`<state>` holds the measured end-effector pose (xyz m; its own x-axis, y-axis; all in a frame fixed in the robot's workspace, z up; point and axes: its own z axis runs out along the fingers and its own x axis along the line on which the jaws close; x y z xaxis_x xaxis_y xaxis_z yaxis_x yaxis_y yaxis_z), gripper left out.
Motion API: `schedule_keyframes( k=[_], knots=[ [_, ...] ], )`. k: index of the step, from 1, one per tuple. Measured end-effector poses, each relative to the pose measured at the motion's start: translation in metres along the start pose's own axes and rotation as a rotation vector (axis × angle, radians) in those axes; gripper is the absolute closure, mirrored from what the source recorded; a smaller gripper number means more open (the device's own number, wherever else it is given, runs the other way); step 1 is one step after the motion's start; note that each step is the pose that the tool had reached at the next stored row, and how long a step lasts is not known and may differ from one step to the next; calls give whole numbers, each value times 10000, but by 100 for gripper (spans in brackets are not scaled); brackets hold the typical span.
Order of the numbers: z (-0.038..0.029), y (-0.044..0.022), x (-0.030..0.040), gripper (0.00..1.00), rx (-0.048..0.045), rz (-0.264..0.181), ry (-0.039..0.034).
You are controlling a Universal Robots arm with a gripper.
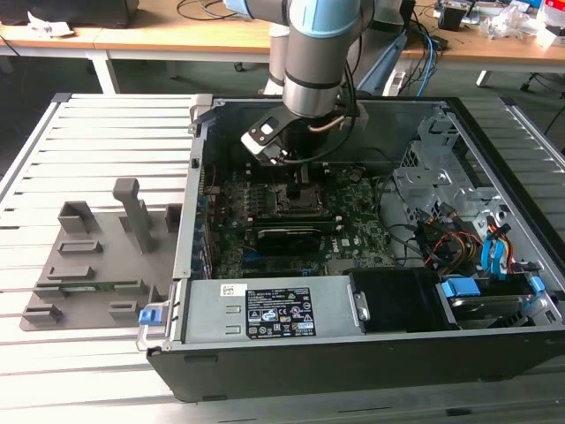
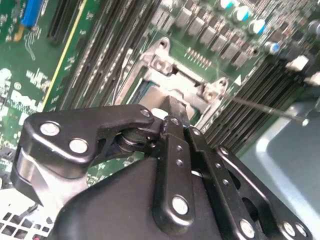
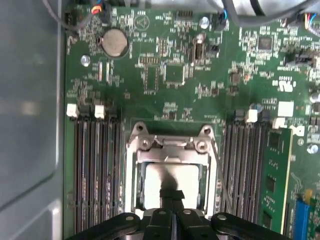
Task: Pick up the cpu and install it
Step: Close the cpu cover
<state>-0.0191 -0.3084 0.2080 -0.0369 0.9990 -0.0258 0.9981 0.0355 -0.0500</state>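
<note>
We log the tool point(image 3: 170, 194) clenched with fingertips together, seemingly touching the cpu point(image 3: 187, 182), which lies inside the socket frame point(image 3: 131, 170).

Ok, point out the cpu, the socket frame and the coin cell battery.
cpu point(image 3: 189, 181): first wrist view, bare silvery top.
socket frame point(image 3: 172, 144): first wrist view, metal bar between its two screws.
coin cell battery point(image 3: 114, 42): first wrist view, centre of its round face.

A grey slatted metal table point(image 1: 97, 132) carries an open black computer case point(image 1: 353, 367) over its middle. A grey moulded fixture point(image 1: 93, 269) lies beside the case, toward the table's edge on the exterior view's left.
</note>
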Motion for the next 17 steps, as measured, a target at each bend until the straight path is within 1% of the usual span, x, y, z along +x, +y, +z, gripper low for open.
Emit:
schedule_keyframes(
  k=[2,5,6,8,9,10,14,17],
  knots=[
    [-6,58,-2,89,1,-1,1],
    [-47,109,-5,89,2,-2,0],
    [-85,131,-7,89,2,-1,1],
    [-157,152,-9,89,2,-1,1],
    [-194,156,-11,89,2,-1,2],
    [-215,157,-11,89,1,-1,1],
    [-434,150,-17,89,2,-1,0],
    [-459,149,-18,89,2,-1,1]
  ],
)
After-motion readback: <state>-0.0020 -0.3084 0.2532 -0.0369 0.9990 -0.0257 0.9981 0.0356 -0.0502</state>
